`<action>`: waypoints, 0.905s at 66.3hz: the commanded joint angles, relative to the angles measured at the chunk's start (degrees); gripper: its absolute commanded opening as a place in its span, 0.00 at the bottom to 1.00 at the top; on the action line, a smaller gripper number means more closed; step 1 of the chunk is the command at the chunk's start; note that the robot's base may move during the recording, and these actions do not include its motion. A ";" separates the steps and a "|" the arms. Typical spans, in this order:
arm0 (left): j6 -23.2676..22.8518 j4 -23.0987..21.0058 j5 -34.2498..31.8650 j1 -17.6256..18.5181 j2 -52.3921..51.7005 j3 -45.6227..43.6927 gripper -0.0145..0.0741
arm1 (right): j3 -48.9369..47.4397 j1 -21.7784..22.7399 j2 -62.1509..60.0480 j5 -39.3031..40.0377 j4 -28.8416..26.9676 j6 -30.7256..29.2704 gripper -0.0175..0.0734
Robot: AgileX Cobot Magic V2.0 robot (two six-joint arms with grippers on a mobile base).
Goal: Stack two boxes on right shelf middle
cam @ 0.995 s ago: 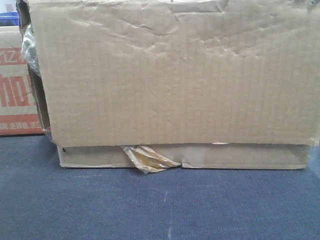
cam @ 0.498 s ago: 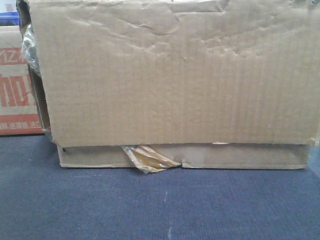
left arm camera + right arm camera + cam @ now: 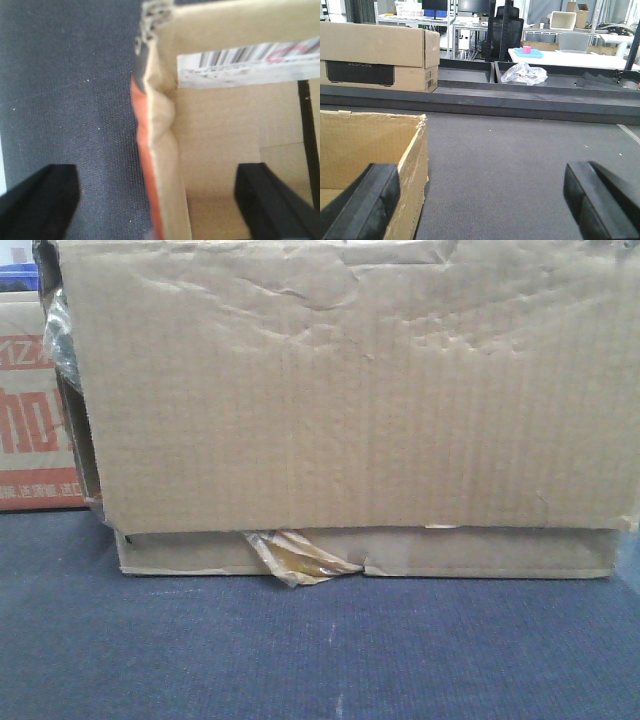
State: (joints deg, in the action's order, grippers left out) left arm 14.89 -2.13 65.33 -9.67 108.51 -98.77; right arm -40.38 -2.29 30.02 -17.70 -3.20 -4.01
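The left hand (image 3: pixel 156 172) is spread, straddling an orange-faced wall (image 3: pixel 161 150). The right hand (image 3: pixel 480 172) is spread, with an open box (image 3: pixel 370 145) at its left finger. The large box (image 3: pixel 350 390) sits on the flat box (image 3: pixel 480 552) on the bench (image 3: pixel 300 650).

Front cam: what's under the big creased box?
A flatter box, torn yellowish tape at its front edge, resting on the blue mat. The big box covers its top, so its depth and contents can't be seen.

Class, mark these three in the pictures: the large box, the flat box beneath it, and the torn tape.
Large box (image 3: pixel 350 400): front view, middle of its creased face.
Flat box (image 3: pixel 500 552): front view, front edge right of the tape.
Torn tape (image 3: pixel 300 558): front view, crumpled middle.
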 commanded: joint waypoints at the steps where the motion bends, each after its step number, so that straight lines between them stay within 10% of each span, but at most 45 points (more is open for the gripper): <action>1: 0.12 -0.32 -0.03 0.04 -0.11 -0.61 0.59 | -0.41 -0.13 0.22 1.64 0.48 -0.15 0.81; 14: 0.12 0.14 -0.03 0.04 -0.11 -0.61 0.04 | -0.41 -0.13 0.22 1.64 0.48 -0.15 0.81; 60: -6.76 3.00 1.29 -2.76 -17.48 -10.18 0.04 | -0.41 -0.13 0.22 1.64 0.48 -0.15 0.81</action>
State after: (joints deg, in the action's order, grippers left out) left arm 10.40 1.33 67.05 -12.07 94.31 -105.97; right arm -40.38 -2.29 30.02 -17.60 -3.20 -4.01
